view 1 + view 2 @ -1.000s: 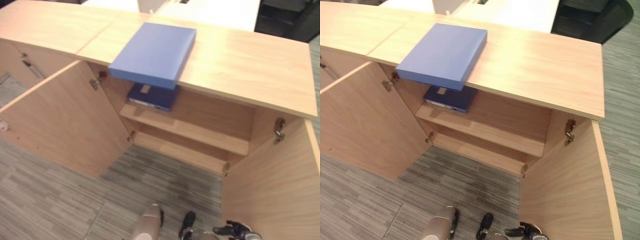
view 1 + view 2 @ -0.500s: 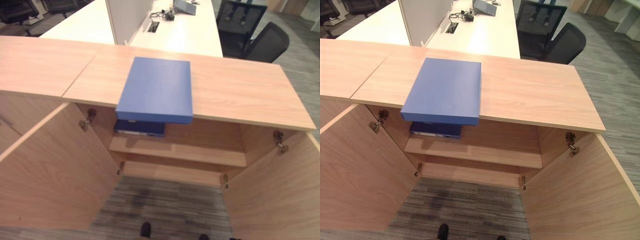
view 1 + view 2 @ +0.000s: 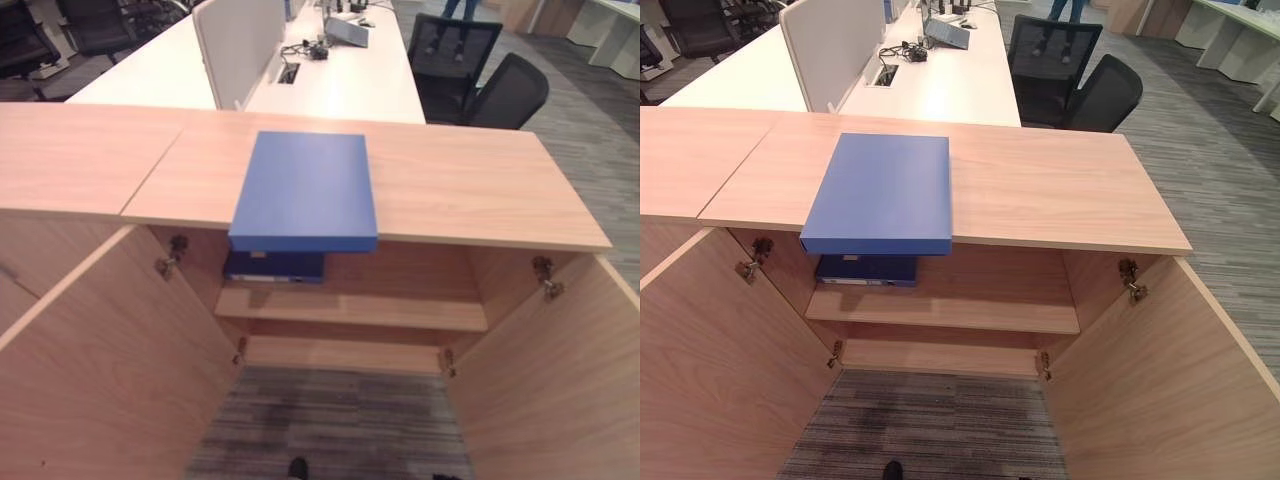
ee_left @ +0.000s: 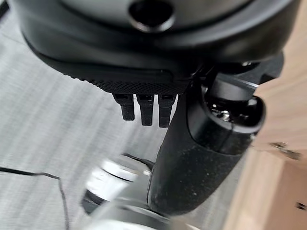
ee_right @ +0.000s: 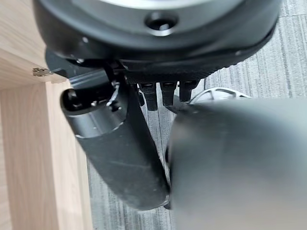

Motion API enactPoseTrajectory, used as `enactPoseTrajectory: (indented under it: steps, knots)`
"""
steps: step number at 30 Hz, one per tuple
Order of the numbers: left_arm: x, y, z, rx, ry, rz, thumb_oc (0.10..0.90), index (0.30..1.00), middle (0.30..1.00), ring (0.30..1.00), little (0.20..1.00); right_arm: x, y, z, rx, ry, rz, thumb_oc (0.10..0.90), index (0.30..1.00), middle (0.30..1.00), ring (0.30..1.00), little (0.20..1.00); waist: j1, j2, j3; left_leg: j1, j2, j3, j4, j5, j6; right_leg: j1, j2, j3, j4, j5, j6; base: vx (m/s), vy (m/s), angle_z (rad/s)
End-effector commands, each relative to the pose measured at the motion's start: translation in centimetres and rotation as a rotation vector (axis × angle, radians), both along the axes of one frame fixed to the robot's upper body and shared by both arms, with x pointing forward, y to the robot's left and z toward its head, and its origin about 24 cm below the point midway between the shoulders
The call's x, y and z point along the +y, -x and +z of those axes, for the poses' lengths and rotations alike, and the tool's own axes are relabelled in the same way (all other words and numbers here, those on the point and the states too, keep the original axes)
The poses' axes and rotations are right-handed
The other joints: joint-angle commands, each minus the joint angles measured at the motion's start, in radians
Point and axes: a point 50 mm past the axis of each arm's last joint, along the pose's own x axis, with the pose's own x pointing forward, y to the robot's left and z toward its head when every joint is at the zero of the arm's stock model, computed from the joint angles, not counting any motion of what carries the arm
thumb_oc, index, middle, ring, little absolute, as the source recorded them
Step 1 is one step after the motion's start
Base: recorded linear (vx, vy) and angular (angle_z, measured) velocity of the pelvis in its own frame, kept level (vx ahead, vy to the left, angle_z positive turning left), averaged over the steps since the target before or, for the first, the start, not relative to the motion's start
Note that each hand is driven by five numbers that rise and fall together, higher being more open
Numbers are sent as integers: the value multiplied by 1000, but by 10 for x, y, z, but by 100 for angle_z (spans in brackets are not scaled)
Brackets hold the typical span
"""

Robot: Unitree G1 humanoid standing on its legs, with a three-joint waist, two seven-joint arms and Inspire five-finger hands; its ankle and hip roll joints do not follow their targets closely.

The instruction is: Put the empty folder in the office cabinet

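On cabinet top (image 3: 470, 190), 1 blue folder (image 3: 305, 190), 1 shelved folder (image 3: 275, 266)

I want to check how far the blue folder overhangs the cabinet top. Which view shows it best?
The right eye view: the blue folder lies whole on the cabinet top, its near edge jutting over the open front. The left eye view shows much the same. The wrist views show each robot hand, carpet and wood.

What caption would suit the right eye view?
Blue folder overhanging the open cabinet's top, another folder on the shelf below.

Blue folder (image 3: 303, 190), light-wood cabinet (image 3: 470, 190)
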Motion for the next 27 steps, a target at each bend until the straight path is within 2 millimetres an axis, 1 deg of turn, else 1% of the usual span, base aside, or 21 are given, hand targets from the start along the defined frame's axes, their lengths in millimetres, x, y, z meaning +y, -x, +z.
enactPoseTrajectory:
  steps: [1, 2, 4, 5, 6, 7, 10, 11, 13, 14, 15, 16, 17, 18, 19, 20, 21, 23, 24, 27]
  knots:
    - [-7, -87, 42, -478, 76, 35, 800, 900, 900, 900, 900, -10, -17, 5, -20, 24, -61, 800, 900, 900, 900, 900, 31, -4, 16, 41, 52, -95, -8, -121, -18, -17, -84, 20, 8, 65, 98, 2, -44, 7]
    - [-7, -87, 42, -477, 75, 35, 800, 900, 900, 900, 900, -10, -17, 5, -20, 24, -61, 800, 900, 900, 900, 900, 30, -7, 14, 38, 48, -96, -8, -118, -16, -19, -87, 20, 8, 66, 99, -2, -14, 5]
    - [-5, -106, 77, -687, 98, 23, 800, 900, 900, 900, 900, -12, -18, 5, -21, 24, -73, 800, 900, 900, 900, 900, 33, -2, 9, 40, 54, -96, -8, -117, -18, -12, -83, 20, 3, 64, 99, 6, -19, -2]
    - [4, -116, 107, -813, 31, -20, 800, 900, 900, 900, 900, -13, -15, 5, -7, 24, -85, 800, 900, 900, 900, 900, 38, 5, 7, 46, 61, -95, -8, -119, -20, -5, -79, 22, -1, 60, 98, 21, -47, -4]
    - [12, -122, 126, -874, -59, -71, 800, 900, 900, 900, 900, -13, -12, 4, 4, 24, -91, 800, 900, 900, 900, 900, 43, 10, 7, 54, 67, -94, -8, -125, -23, 2, -73, 22, -1, 53, 96, 12, -28, -5]
    - [12, -121, 127, -873, -59, -71, 800, 900, 900, 900, 900, -13, -12, 4, 4, 24, -91, 800, 900, 900, 900, 900, 42, 7, 6, 51, 63, -95, -8, -122, -22, 0, -77, 22, -1, 55, 97, 0, 0, 0]
    - [30, -132, 171, -982, -326, -193, 800, 900, 900, 900, 900, -10, -4, 2, 29, 20, -110, 800, 900, 900, 900, 900, 52, 10, 2, 64, 69, -94, -8, -131, -28, 12, -73, 24, -1, 45, 94, 19, -30, -5]
    - [34, -133, 184, -1016, -398, -214, 800, 900, 900, 900, 900, -9, -2, 1, 35, 15, -116, 800, 900, 900, 900, 900, 56, 10, 1, 68, 71, -92, -8, -133, -29, 17, -73, 23, -1, 42, 93, 17, -42, -8]
    - [43, -136, 209, -1082, -557, -194, 800, 900, 900, 900, 900, -4, 3, -1, 48, 5, -115, 800, 900, 900, 900, 900, 61, 8, -2, 76, 74, -92, -8, -136, -32, 24, -72, 20, -1, 38, 91, 31, -53, -11]
    - [52, -136, 234, -1117, -749, -185, 800, 900, 900, 900, 900, 3, 7, -2, 59, -10, -111, 800, 900, 900, 900, 900, 67, 10, -4, 86, 82, -93, -8, -145, -37, 33, -66, 21, -1, 29, 89, 24, -42, -5]
    - [52, -136, 234, -1117, -751, -185, 800, 900, 900, 900, 900, 3, 6, -2, 58, -10, -110, 800, 900, 900, 900, 900, 66, 7, -4, 83, 78, -93, -8, -140, -36, 30, -70, 21, -1, 33, 90, 33, -46, 0]
    - [54, -137, 261, -1176, -933, -191, 800, 900, 900, 900, 900, 10, 7, -3, 59, -18, -107, 800, 900, 900, 900, 900, 70, 9, -8, 90, 84, -92, -8, -147, -41, 37, -64, 22, -1, 23, 88, 0, 0, 0]
    - [53, -137, 273, -1209, -1007, -195, 800, 900, 900, 900, 900, 12, 8, -4, 62, -19, -105, 800, 900, 900, 900, 900, 70, 7, -10, 92, 84, -93, -8, -148, -42, 38, -64, 21, -1, 22, 88, 0, 0, 0]
    - [52, -137, 273, -1208, -1009, -195, 800, 900, 900, 900, 900, 13, 8, -4, 61, -19, -105, 800, 900, 900, 900, 900, 69, 5, -9, 88, 80, -94, -8, -142, -41, 36, -68, 21, -1, 26, 88, 0, 0, 0]
    - [50, -138, 285, -1252, -1066, -196, 800, 900, 900, 900, 900, 15, 9, -4, 66, -21, -101, 800, 900, 900, 900, 900, 70, 2, -11, 90, 80, -93, -8, -144, -42, 38, -67, 20, -1, 26, 88, -12, -26, 4]
    - [44, -141, 304, -1332, -1142, -196, 800, 900, 900, 900, 900, 18, 11, -5, 72, -20, -89, 800, 900, 900, 900, 900, 69, -1, -13, 93, 81, -93, -8, -145, -44, 39, -66, 20, -1, 25, 88, 20, -44, 1]
    - [38, -144, 315, -1385, -1175, -209, 800, 900, 900, 900, 900, 19, 12, -6, 78, -19, -79, 800, 900, 900, 900, 900, 68, 1, -17, 98, 84, -92, -8, -151, -46, 44, -62, 20, -1, 20, 89, -2, -31, 3]
    - [32, -148, 327, -1434, -1231, -240, 800, 900, 900, 900, 900, 20, 13, -6, 81, -16, -70, 800, 900, 900, 900, 900, 64, -4, -22, 94, 77, -91, -8, -146, -45, 41, -68, 19, -1, 26, 89, 0, -9, 4]
    - [32, -148, 328, -1434, -1233, -241, 800, 900, 900, 900, 900, 20, 12, -6, 81, -17, -71, 800, 900, 900, 900, 900, 64, -5, -22, 94, 76, -91, -8, -146, -45, 41, -69, 19, -1, 25, 90, 14, -8, 3]
    - [22, -153, 341, -1488, -1298, -291, 800, 900, 900, 900, 900, 20, 12, -6, 85, -4, -60, 800, 900, 900, 900, 900, 59, -5, -30, 100, 75, -89, -8, -149, -46, 45, -69, 20, -1, 26, 90, 0, 0, 0]
